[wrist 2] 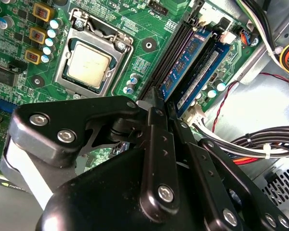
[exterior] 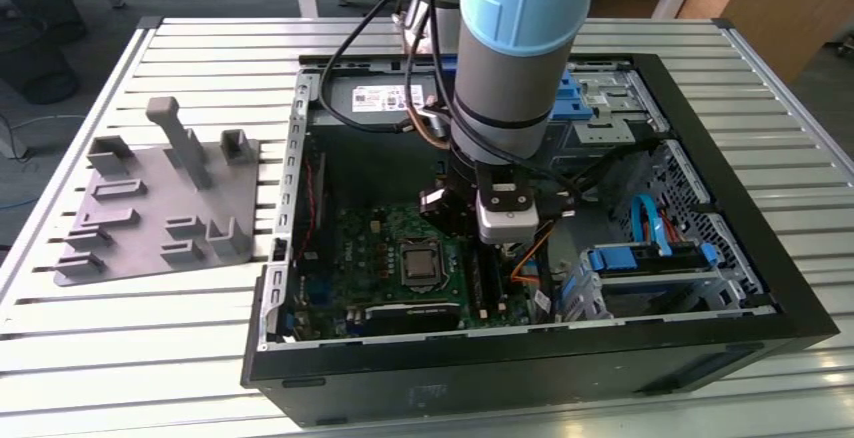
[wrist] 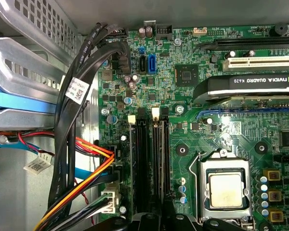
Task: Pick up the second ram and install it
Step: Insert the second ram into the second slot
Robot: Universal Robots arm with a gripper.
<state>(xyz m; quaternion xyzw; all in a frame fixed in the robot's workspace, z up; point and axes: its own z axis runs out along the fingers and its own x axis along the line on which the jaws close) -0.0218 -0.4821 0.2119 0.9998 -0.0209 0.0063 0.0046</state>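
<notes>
Two dark blue memory sticks stand side by side in the black slots of the green motherboard (wrist 2: 149, 29), at the edge away from the processor. The second ram (wrist 2: 189, 61) is the one nearer the empty slots, and a like stick (wrist 2: 205, 73) sits just beyond it. My gripper (wrist 2: 160, 98) has its black fingers drawn together, shut, with the tips at one end of the second ram. I cannot tell whether they touch it. In the exterior view the gripper (exterior: 502, 248) reaches down inside the open computer case (exterior: 534, 353).
A processor socket (wrist 2: 89, 67) lies beside the slots. A graphics card (wrist: 245, 86) crosses the board farther off. Black, orange and red cables (wrist: 79, 159) run close along the slots. A grey metal drive cage (exterior: 654, 263) with blue latches is at the case's right side. A grey fixture stand (exterior: 160, 198) sits on the slatted table.
</notes>
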